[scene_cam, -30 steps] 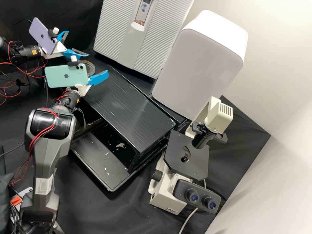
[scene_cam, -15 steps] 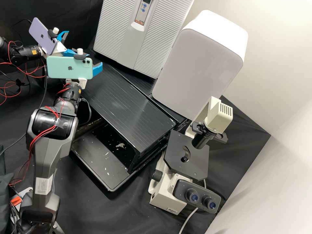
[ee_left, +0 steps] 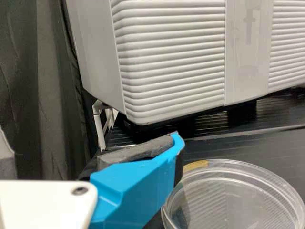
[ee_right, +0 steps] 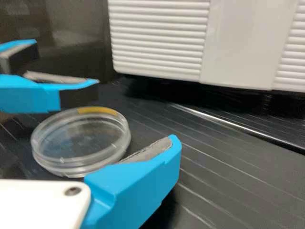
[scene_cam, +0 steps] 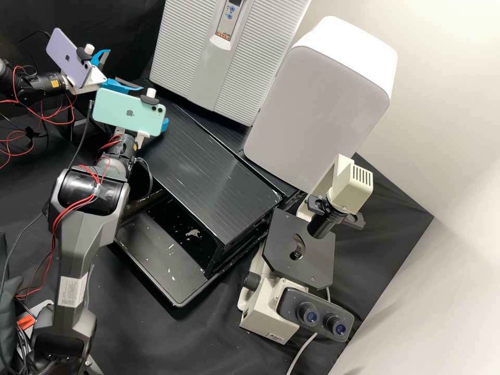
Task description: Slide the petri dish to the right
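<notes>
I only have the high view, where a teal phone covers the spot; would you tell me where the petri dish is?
Observer: The petri dish lies flat on the ribbed black platform, before the white ribbed appliance.
Operator: Thank you. Is anything marked on it?
Observer: A yellow label sits on its rim.
Operator: And the left gripper?
Observer: The left gripper is close beside the dish, jaws open; I cannot tell contact.

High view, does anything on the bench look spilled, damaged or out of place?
Yes. The black tray in front of the ribbed platform carries scattered white flecks and a pale smear, like residue or chipped finish. The petri dish lies flat and intact on the platform.
</notes>
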Controlling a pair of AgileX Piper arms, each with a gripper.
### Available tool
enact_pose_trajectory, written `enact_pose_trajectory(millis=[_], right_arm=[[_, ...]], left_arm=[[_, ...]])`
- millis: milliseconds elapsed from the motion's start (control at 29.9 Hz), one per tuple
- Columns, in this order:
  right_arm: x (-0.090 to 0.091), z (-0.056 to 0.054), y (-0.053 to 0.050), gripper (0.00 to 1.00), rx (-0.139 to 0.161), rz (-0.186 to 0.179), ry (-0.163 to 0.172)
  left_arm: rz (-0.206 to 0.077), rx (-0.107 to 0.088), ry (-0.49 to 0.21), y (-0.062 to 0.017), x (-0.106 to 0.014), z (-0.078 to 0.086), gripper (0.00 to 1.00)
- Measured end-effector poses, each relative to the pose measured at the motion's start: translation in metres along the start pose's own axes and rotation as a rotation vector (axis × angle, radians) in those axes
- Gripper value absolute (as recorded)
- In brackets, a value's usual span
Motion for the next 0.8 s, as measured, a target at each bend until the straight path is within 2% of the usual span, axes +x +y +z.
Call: enact_pose_trajectory(millis=[67, 167, 234, 335, 402, 502, 569, 603, 636, 670, 804], right_arm=[[-0.001, 0.001, -0.002, 1.0, -0.033, 0.004, -0.014], [-0.002, -0.002, -0.003, 1.0, -0.077, 0.004, -0.014], [-0.002, -0.003, -0.005, 1.0, -0.091, 0.002, -0.011], [0.0, -0.004, -0.005, 1.0, -0.089, -0.001, -0.002], [0.005, -0.006, -0.005, 1.0, -0.068, -0.005, 0.012], [0.015, -0.007, -0.007, 1.0, -0.059, -0.02, 0.031], [0.02, -0.004, -0.006, 1.0, -0.044, -0.03, 0.022], [0.022, -0.003, -0.006, 1.0, -0.027, -0.033, 0.015], [0.025, 0.0, -0.006, 1.0, 0.01, -0.038, 0.003], [0.027, 0.002, -0.005, 1.0, 0.033, -0.037, -0.003], [0.028, 0.004, -0.001, 1.0, 0.1, -0.027, -0.005]], left_arm=[[0.0, 0.0, 0.0, 0.0, 0.0, 0.0, 1.0], [0.0, 0.0, 0.0, 0.0, 0.0, 0.0, 1.0], [0.0, 0.0, 0.0, 0.0, 0.0, 0.0, 1.0], [0.0, 0.0, 0.0, 0.0, 0.0, 0.0, 1.0], [0.0, 0.0, 0.0, 0.0, 0.0, 0.0, 1.0], [0.0, 0.0, 0.0, 0.0, 0.0, 0.0, 1.0], [0.0, 0.0, 0.0, 0.0, 0.0, 0.0, 1.0], [0.0, 0.0, 0.0, 0.0, 0.0, 0.0, 1.0], [0.0, 0.0, 0.0, 0.0, 0.0, 0.0, 1.0], [0.0, 0.0, 0.0, 0.0, 0.0, 0.0, 1.0], [0.0, 0.0, 0.0, 0.0, 0.0, 0.0, 1.0]])
